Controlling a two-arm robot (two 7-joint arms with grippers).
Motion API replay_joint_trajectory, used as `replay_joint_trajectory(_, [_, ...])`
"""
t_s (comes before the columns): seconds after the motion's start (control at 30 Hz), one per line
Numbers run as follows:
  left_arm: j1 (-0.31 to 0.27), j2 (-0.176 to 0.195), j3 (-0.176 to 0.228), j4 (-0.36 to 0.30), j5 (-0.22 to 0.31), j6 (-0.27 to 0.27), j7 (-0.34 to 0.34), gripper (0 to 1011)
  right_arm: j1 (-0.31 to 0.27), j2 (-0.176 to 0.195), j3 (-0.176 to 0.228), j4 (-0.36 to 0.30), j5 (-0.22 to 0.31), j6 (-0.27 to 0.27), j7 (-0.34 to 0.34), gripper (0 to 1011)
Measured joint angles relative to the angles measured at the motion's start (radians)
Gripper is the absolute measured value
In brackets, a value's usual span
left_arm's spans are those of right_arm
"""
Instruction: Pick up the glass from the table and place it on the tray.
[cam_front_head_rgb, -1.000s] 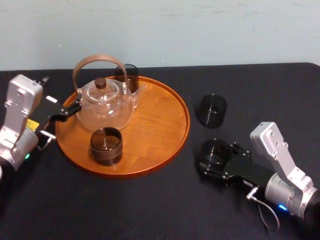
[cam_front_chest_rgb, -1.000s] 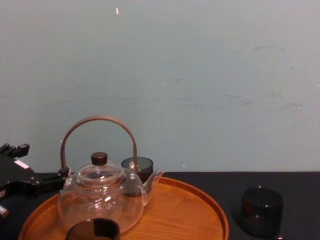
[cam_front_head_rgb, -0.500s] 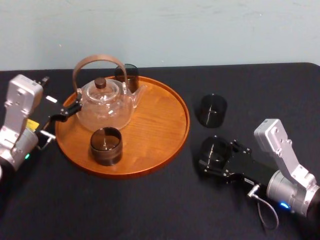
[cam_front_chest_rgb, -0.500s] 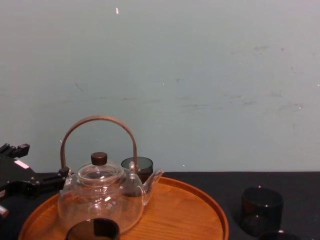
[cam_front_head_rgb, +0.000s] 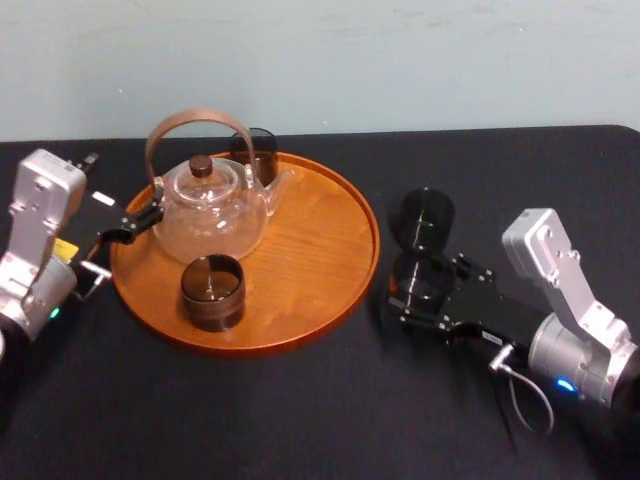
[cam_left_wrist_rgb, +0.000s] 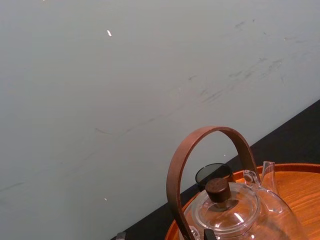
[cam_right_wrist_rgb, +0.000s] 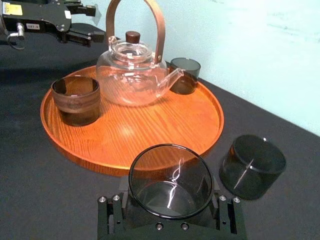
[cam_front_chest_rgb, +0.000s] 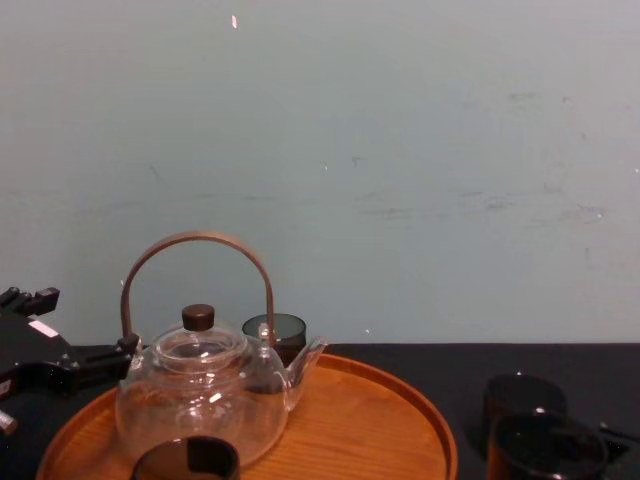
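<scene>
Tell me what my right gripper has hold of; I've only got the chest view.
Observer: The right gripper is shut on a dark glass; the right wrist view shows it seated there.
Operator: Give me its place against the tray.
Observer: Head view: the glass is just right of the tray's rim, not over it.
Operator: Report the tray's near side.
Observer: Near-right is bare wood; the front glass stands near-left, before the teapot. The left gripper is parked at the left rim.

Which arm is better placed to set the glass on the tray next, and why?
Right. Its pincer grips the glass just off the tray's right rim, beside a second glass on the table. The left pincer waits across the tray, by the teapot, farther from that glass.
</scene>
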Motion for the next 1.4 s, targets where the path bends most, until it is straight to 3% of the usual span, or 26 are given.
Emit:
replay_joint_trajectory(0.43, [0.000,0.000,0.000,0.000,0.000,0.000,0.000,1010,0.087,-0.018,-0.038,0.025,-0.018,0.032,0.006,915])
replay_joint_trajectory(0.93, [0.000,0.000,0.000,0.000,0.000,0.000,0.000,1009,0.191,-0.060,-0.086,0.104,-0.012,0.045,0.028,915])
replay_joint_trajectory(1.4, [0.000,0.000,0.000,0.000,0.000,0.000,0.000,1010,0.254,-0.093,-0.135,0.178,-0.014,0.045,0.044,915])
